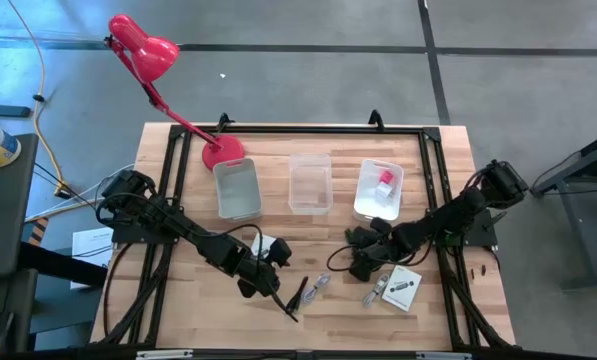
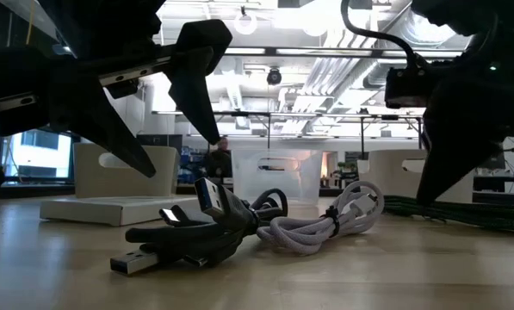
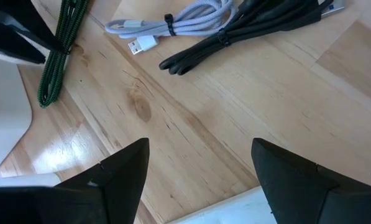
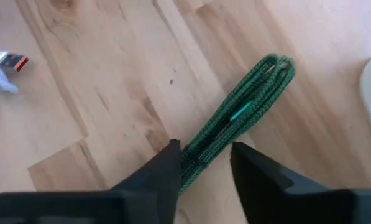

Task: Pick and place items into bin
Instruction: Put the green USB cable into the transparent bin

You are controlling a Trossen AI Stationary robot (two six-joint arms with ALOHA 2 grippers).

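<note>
Green braided cable (image 4: 235, 121), coiled into a flat bundle, lies right of centre on your worktop, and the right gripper (image 4: 205, 163) has its dark fingers closing round one end of it. Nearer the front edge you have a black cable (image 2: 201, 232) and a pale woven one (image 2: 325, 226) side by side on the pale wood planks. Your left gripper (image 3: 197, 171) hovers over them, jaws wide apart

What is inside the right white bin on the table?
Inside the right white bin lies a small pink and white item. The rest of its floor looks bare; nothing covers it.
</note>
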